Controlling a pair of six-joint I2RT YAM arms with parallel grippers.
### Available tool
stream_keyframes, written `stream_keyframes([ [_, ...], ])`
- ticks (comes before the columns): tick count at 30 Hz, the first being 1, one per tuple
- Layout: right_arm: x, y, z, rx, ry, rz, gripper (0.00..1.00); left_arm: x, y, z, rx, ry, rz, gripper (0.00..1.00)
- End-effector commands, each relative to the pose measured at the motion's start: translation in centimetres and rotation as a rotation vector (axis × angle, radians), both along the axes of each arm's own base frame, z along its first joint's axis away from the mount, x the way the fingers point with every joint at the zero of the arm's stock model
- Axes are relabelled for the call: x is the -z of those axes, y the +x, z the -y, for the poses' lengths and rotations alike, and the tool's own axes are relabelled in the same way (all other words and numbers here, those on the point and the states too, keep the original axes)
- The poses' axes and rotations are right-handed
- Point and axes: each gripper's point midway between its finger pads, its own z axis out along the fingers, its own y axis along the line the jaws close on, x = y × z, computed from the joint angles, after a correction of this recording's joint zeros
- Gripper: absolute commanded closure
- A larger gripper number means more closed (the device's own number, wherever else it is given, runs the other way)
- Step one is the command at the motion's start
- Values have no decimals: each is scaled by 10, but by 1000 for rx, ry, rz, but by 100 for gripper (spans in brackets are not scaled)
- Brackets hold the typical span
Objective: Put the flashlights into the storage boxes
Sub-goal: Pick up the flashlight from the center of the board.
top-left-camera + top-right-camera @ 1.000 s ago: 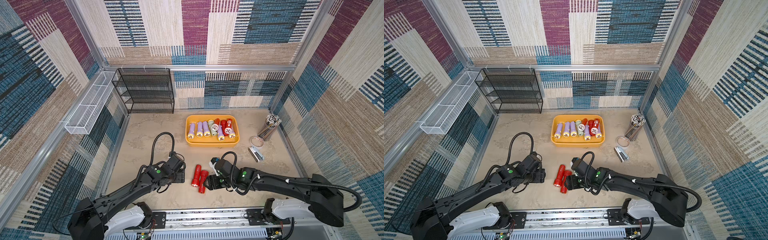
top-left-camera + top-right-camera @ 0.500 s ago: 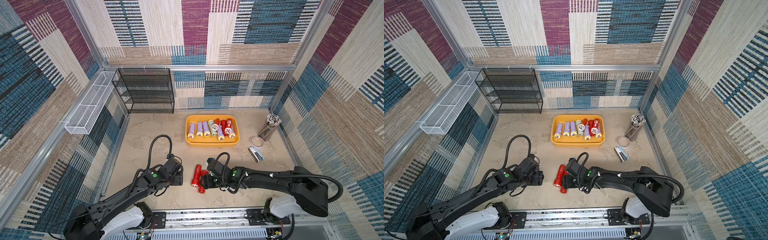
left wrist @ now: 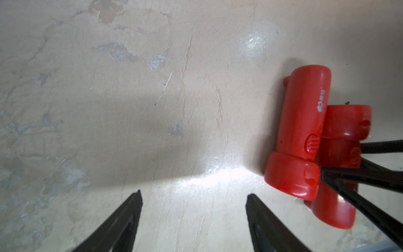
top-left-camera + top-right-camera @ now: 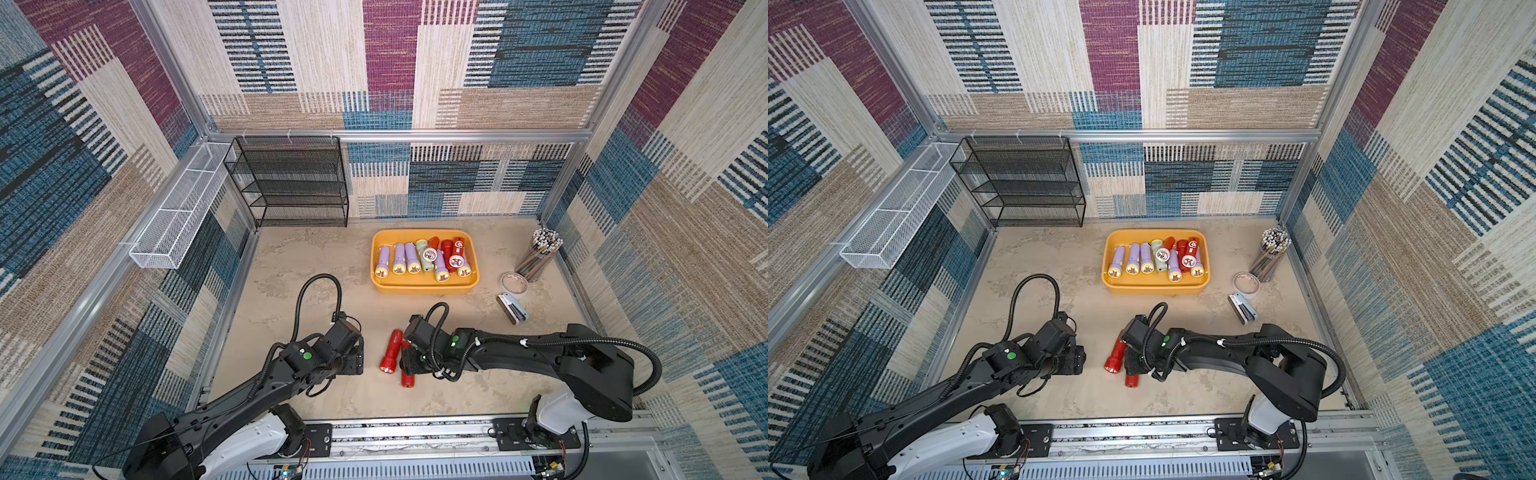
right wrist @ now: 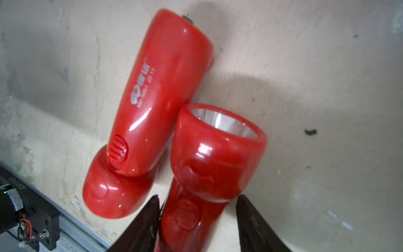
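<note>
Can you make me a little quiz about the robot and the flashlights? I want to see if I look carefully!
1. Count: how many flashlights lie on the table, outside the yellow tray?
2. True or false: the left gripper is holding a flashlight.
3. Pick one: the right gripper has its fingers on either side of A) a red flashlight, B) a pencil, C) a lilac flashlight.

Key: 1. Two. 2. False: its fingers are apart with nothing between them. 3. A.
</note>
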Motion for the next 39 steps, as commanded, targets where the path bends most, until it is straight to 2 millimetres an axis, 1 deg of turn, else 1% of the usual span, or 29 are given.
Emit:
stream_keyframes([
  [1, 2, 3, 13, 29, -68, 14, 43, -2, 2, 2, -12, -18, 6, 21],
  [4, 2, 4, 14, 25, -89, 19, 43, -3, 2, 2, -7, -20, 12, 21],
  [7, 5, 7, 11, 13, -103, 19, 46, -4, 2, 2, -6, -19, 18, 21],
  [12, 14, 9, 5, -6, -137, -1, 55, -4, 2, 0, -7, -16, 20, 21],
  [14, 14, 9, 6, -2, -143, -2, 59, -5, 1, 0, -8, -20, 21, 21],
  [16, 8, 10, 5, 1, -133, 6, 62, -4, 1, 0, -8, -20, 19, 21],
  [21, -16, 15, 6, 2, -121, 49, 62, -7, 3, 0, -11, -22, 32, 21],
  [26, -44, 29, 13, 17, -137, 127, 61, -11, 6, 4, -6, -29, 38, 21],
  [30, -63, 53, 30, 59, -147, 184, 61, -9, 8, 10, 4, -37, 27, 21],
  [33, -81, 80, 48, 92, -136, 235, 60, -6, 9, 15, 12, -39, 12, 21],
  [36, -102, 113, 66, 125, -141, 302, 60, -3, 13, 18, 15, -24, 2, 21],
  [39, -125, 151, 79, 152, -138, 372, 59, -2, 18, 22, 24, -5, -3, 20],
])
